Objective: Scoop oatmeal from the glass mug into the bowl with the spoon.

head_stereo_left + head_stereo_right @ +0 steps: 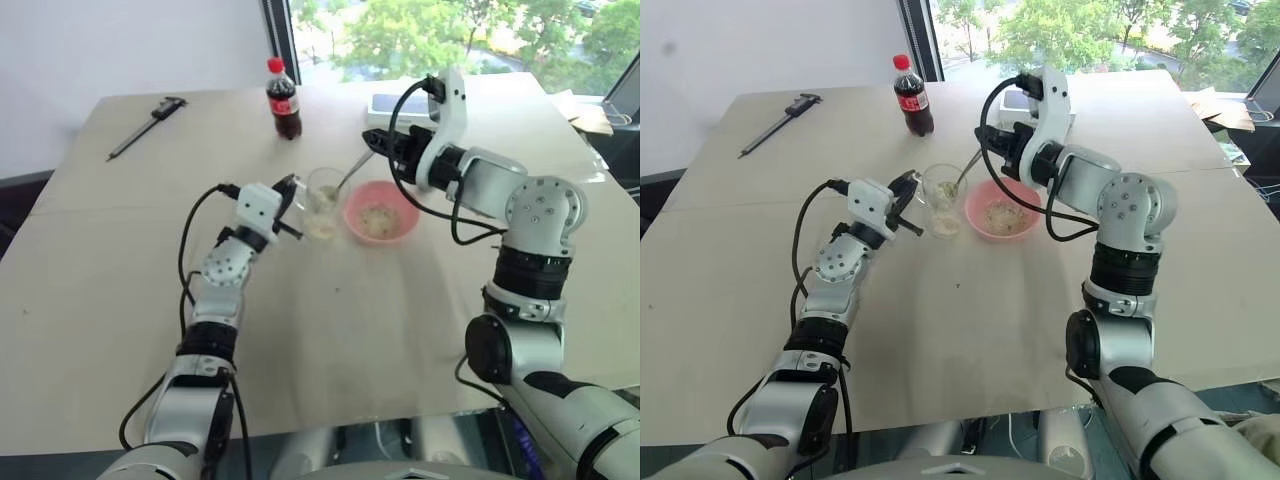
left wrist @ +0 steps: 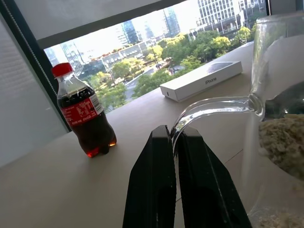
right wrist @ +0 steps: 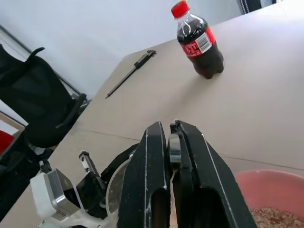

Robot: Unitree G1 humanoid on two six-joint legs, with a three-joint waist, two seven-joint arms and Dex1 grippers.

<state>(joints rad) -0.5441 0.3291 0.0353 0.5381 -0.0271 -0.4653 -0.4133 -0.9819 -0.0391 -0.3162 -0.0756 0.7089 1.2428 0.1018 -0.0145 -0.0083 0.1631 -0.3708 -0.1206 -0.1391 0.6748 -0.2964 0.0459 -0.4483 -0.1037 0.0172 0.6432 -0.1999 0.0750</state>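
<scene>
Near the middle of the table (image 1: 330, 330), the mug (image 1: 322, 203) stands just left of the pink bowl (image 1: 381, 213), the 2 nearly touching. The left gripper (image 1: 290, 205) has its 2 fingers pressed together on the mug's glass handle, as the left wrist view shows, steadying the mug upright. The right gripper (image 1: 378, 143) pinches the top of the spoon (image 1: 349, 174) between closed fingers; the handle slants down from it and the spoon's small end sits inside the mug.

Oatmeal (image 2: 280, 140) shows through the mug's wall in the left wrist view and a low layer lies at the bottom in the head views. A pale portion (image 1: 377, 221) also lies in the bowl, so at least 1 transfer looks done. The step in hand appears to be another scoop: the spoon is in the mug, either digging or about to lift out, and whether it is loaded cannot be told.

Next, the right arm would need to raise the spoon clear of the rim while keeping its end level, carry it the short way right over the bowl, then roll the wrist to tip the load out. The left grip should hold firm so the mug does not tilt. A cola bottle (image 1: 283, 98) and a caliper (image 1: 145, 125) lie well behind, out of the way.
</scene>
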